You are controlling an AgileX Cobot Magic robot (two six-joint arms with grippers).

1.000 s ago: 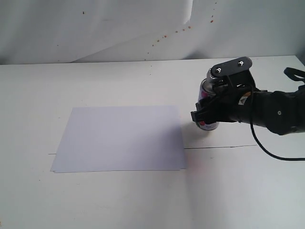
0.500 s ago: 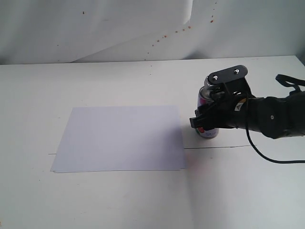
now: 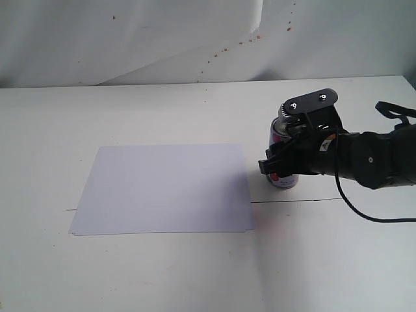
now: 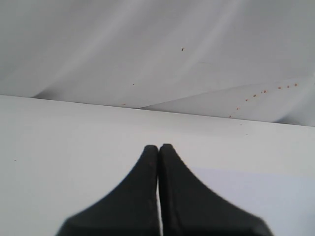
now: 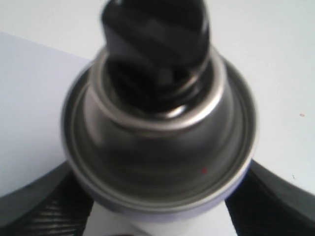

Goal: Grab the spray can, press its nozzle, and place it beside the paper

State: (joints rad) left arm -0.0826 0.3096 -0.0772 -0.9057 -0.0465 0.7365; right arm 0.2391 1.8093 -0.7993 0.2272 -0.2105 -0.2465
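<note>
R gripper point(image 3: 281, 166) is clamped round the spray can point(image 3: 284, 182), fingers on either side of the body about mid-height. In the R wrist view I see both fingers point(image 5: 43, 208) hugging the wall below the silver dome point(image 5: 157, 162), w/ the black nozzle point(image 5: 155, 29) sticking up clear of them, nothing pressing on it. The can is upright, just beside the R edge of the paper point(image 3: 166, 188) and not overlapping it. Its base looks to be at the table point(image 3: 162, 110), but I can't tell for sure whether it's touching or a hair above.

L gripper point(image 4: 158, 164) is pinched closed on nothing, tips together, parked over bare table w/ a corner of paper ahead.

Handling, my read: a small metal aerosol, so stiff, won't crush under the jaws, prob light. The painted wall is smooth, so it could slip or spin if grip is slack. I'd hold on the straight cylinder section as now, never on the dome, since that tapers and the can would squirt out of the jaws. The nozzle is tiny plastic and far narrower than the top, so it needs a straight-down push from the other arm; any sideways load could tilt the can in the grip. The base is narrow vs height, so I'd want it flat on the table before opening, else it may topple toward the sheet
</note>
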